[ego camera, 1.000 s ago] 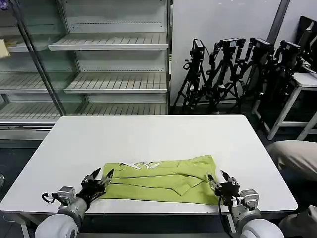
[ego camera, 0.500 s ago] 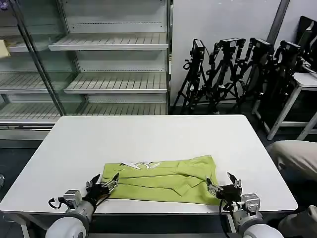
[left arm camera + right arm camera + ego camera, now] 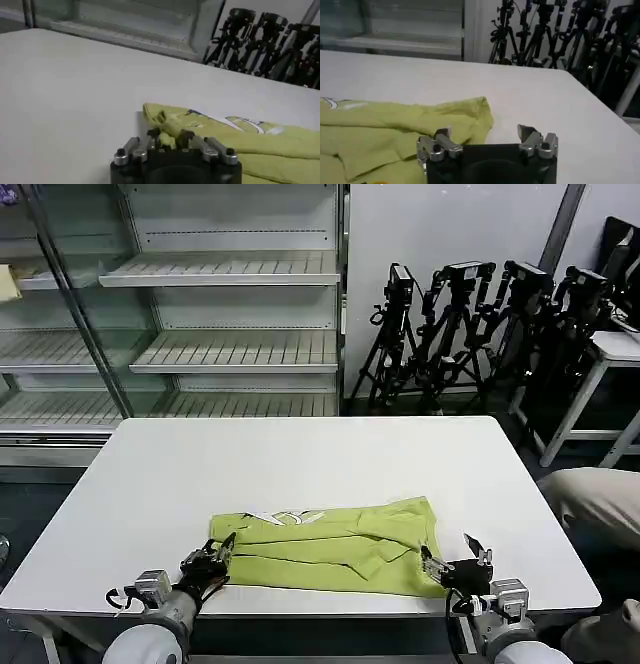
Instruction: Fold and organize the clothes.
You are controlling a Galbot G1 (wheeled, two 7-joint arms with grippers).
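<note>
The white table point(image 3: 300, 464) stood before empty shelves point(image 3: 220, 304), with tripods point(image 3: 480, 324) off to my right. The folded T-shirt point(image 3: 330, 546) lay near the table's front edge, leaving the far half bare. My left gripper point(image 3: 217, 556) sat at the shirt's near left corner, its fingers point(image 3: 181, 138) drawn close around a bit of the hem. My right gripper point(image 3: 450, 559) rested at the near right corner, fingers point(image 3: 527, 134) spread apart, one side over cloth and the other over bare table.
</note>
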